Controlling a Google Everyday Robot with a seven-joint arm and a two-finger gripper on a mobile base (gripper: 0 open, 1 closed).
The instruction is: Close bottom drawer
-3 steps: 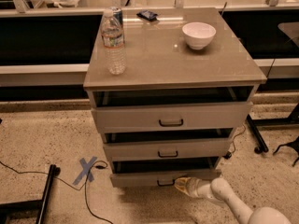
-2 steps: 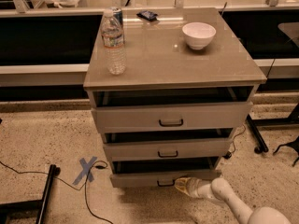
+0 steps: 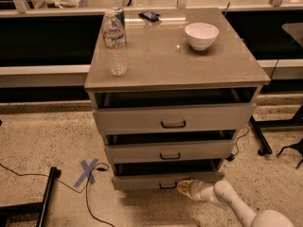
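Your gripper (image 3: 185,187) sits low, near the floor, with its pale tip at the front panel of the bottom drawer (image 3: 142,181), and the white arm (image 3: 227,200) trails off down and to its right. You cannot tell whether the gripper is apart or together. The drawer's black bar handle (image 3: 167,186) lies just left of the gripper. The drawer stands partly pulled out, with a dark gap above the panel. Its long axis runs left to right across the cabinet (image 3: 175,60), and its flat front faces outward, toward the gripper. Directly above the gripper you see the middle drawer (image 3: 142,152) and then the top drawer (image 3: 132,119), both ajar. Far above on the cabinet top, a water bottle (image 3: 115,44) stands up and left, and a white bowl (image 3: 201,35) sits almost straight above. Left of the gripper, a blue tape cross (image 3: 86,171) marks the floor
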